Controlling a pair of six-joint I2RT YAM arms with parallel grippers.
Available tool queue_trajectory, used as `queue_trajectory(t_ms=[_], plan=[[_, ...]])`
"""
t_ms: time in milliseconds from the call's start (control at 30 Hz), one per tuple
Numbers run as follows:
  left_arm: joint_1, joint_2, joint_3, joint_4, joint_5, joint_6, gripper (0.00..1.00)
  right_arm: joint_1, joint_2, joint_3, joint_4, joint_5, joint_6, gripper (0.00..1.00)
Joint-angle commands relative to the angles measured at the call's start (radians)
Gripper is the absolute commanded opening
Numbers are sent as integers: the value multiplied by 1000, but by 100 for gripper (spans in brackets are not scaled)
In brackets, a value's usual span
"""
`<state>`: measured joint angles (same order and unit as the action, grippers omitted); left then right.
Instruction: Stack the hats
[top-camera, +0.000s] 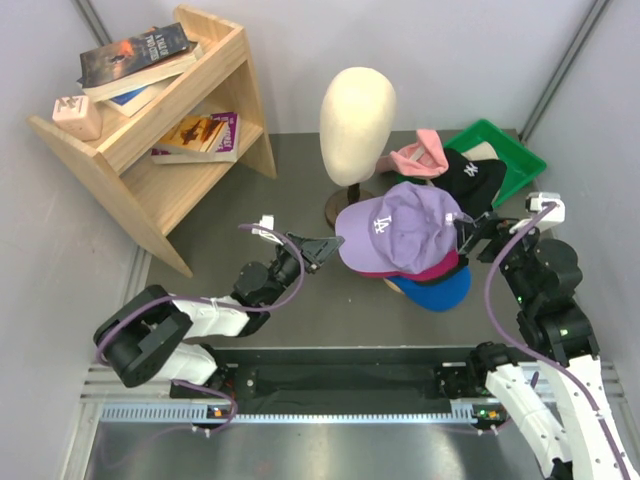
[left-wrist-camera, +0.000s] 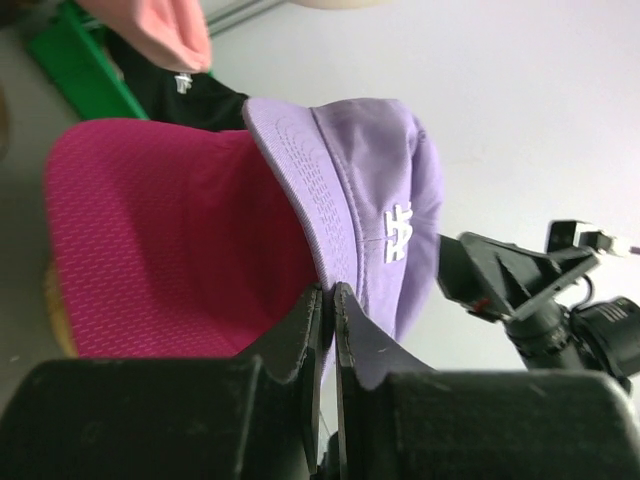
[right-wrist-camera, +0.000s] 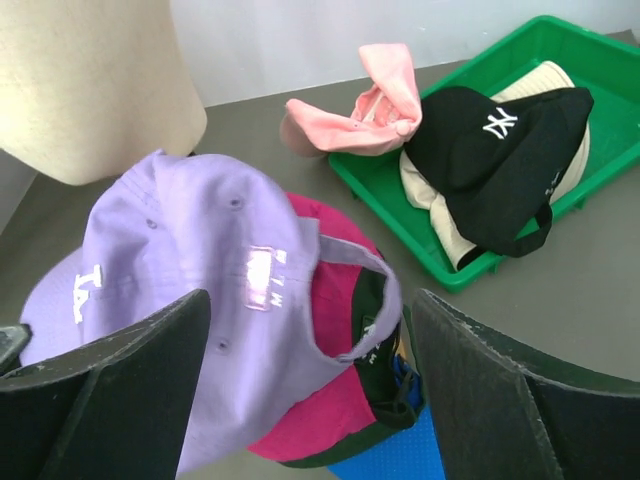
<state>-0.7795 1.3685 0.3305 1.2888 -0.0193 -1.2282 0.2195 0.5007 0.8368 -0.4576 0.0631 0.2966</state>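
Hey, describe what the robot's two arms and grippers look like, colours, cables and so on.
The left arm and right arm both have white shells between chunky black joints, with a lavender cable looping along each. The left gripper and right gripper have flat matte-black fingers. A small white block sits near each wrist.

LA on lavender cap (top-camera: 400, 230), NY on black cap (top-camera: 470, 180)

Lavender cap (top-camera: 400, 228) sits crown-up on magenta cap (top-camera: 432, 268) and blue cap (top-camera: 440, 290), right of table centre. Black cap (top-camera: 470, 180) overlies cream bucket hat (right-wrist-camera: 432, 215) in green tray (top-camera: 520, 170), far-right corner. Light pink cap (top-camera: 420, 155) drapes the tray's left rim.
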Motion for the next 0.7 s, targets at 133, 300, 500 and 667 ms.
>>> queue_trajectory(t_ms=[133,300,500,667], plan=[[49,64,-35,156,-21,-43,0,-11,21,-7,34,73,-20,73],[62,112,-31,210,15,-76,0,-15,77,-62,92,60,-20,69],[65,141,-21,233,51,-79,0,-35,136,-90,151,43,-24,63],[68,144,-15,227,59,-73,0,-55,150,-102,165,38,-33,24]])
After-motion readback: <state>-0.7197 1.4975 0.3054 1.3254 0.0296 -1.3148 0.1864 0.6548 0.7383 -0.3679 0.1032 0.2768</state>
